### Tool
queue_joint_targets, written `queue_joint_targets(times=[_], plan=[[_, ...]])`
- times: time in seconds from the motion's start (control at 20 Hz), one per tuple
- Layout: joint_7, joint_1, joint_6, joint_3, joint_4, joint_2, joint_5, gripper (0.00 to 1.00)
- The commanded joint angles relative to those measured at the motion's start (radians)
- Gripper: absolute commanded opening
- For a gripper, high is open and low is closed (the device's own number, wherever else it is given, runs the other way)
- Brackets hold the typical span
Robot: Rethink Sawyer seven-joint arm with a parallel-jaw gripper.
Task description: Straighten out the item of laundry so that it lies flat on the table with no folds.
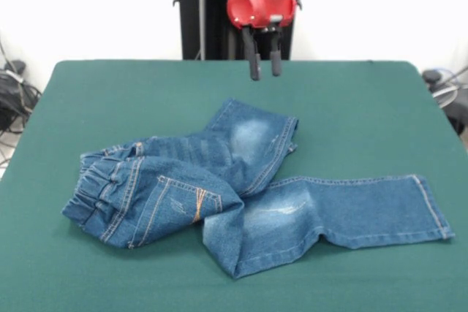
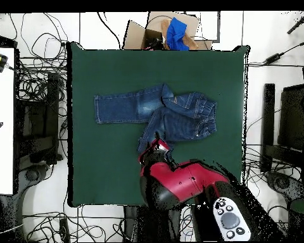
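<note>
The item of laundry, a small pair of blue denim jeans point(image 1: 256, 188), lies crumpled in the middle of the green table point(image 1: 365, 107). Its elastic waistband is bunched at the left. One leg lies stretched out flat to the right, and the other is folded back toward the far side. A back pocket with orange stitching faces up. My gripper point(image 1: 265, 71) hangs above the end of the folded leg, open and empty, touching nothing. In the overhead view the jeans point(image 2: 161, 112) lie on the table point(image 2: 104, 171), with the gripper point(image 2: 156, 142) over the end of the folded leg.
A cardboard box point(image 2: 173, 31) holding a blue thing stands beyond the table's near edge. Cables point(image 1: 11, 93) lie around the table's sides. A white desk point(image 2: 1, 126) stands to the left in the overhead view.
</note>
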Motion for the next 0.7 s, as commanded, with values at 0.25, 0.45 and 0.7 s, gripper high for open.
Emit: queue_joint_targets(times=[0.25, 0.45, 0.7], plan=[[0.086, -0.017, -0.071, -0.029, -0.149, 0.250, -0.096, 1.00], [0.073, -0.031, -0.023, -0.035, -0.216, 0.345, -0.115, 1.00], [0.041, -0.063, 0.067, -0.022, -0.325, 0.498, -0.125, 1.00]])
